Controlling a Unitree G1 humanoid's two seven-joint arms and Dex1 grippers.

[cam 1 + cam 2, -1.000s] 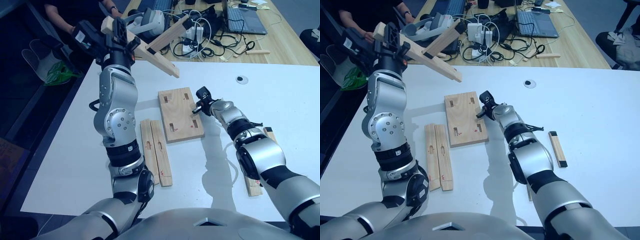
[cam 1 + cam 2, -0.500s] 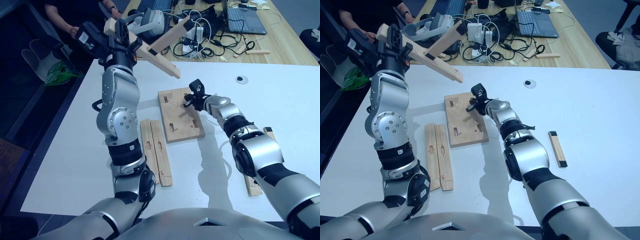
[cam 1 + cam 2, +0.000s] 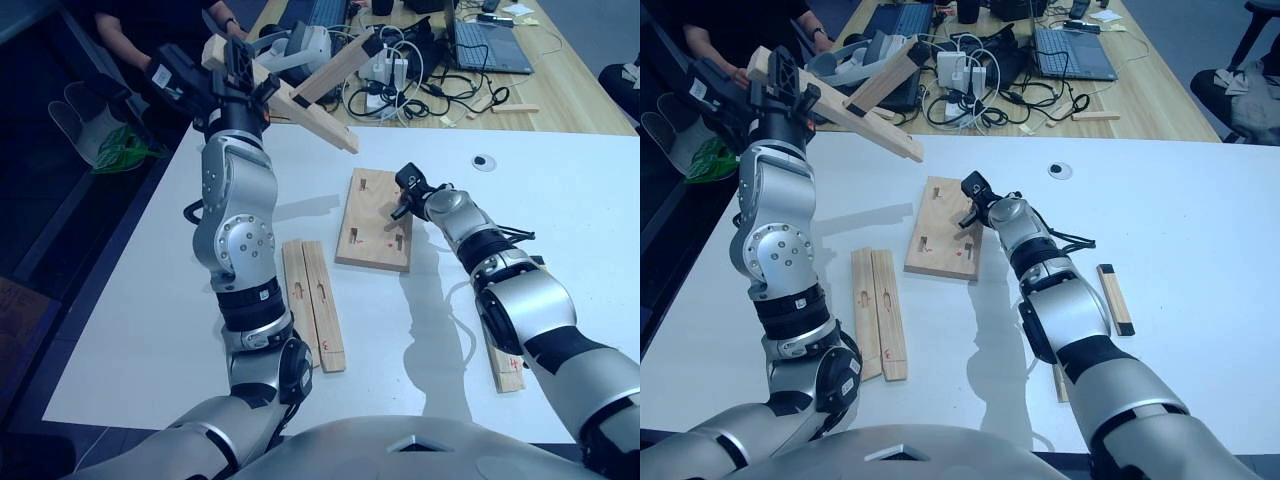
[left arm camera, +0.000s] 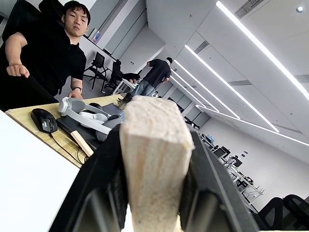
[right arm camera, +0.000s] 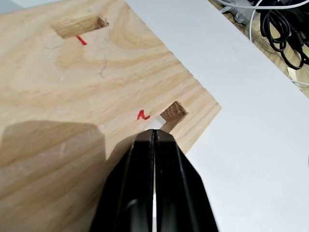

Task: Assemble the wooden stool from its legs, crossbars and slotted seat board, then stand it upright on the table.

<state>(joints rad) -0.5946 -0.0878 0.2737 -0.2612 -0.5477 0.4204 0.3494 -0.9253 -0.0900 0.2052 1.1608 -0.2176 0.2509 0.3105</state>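
The slotted seat board (image 3: pixel 372 225) lies flat on the white table (image 3: pixel 580 200), its slots marked in red. My right gripper (image 3: pixel 404 190) is shut, its fingertips (image 5: pixel 153 134) resting on the board at the slot (image 5: pixel 173 110) near one corner. My left gripper (image 3: pixel 240 72) is raised high over the table's far left corner, shut on a joined leg-and-crossbar frame (image 3: pixel 318 112); the wood's end (image 4: pixel 152 159) sits between its fingers (image 4: pixel 104 193). Two legs (image 3: pixel 310 312) lie side by side by the left arm. Another wooden bar (image 3: pixel 1115 298) lies at the right.
A round white grommet (image 3: pixel 484 160) is set in the table behind the board. A wooden desk (image 3: pixel 560 90) behind carries cables, a laptop (image 3: pixel 490 45) and a headset (image 3: pixel 300 45). The table's left edge drops to dark floor.
The seat board has turned and slid a little to the right under my right gripper, which swung left and then back right. The left arm has barely moved.
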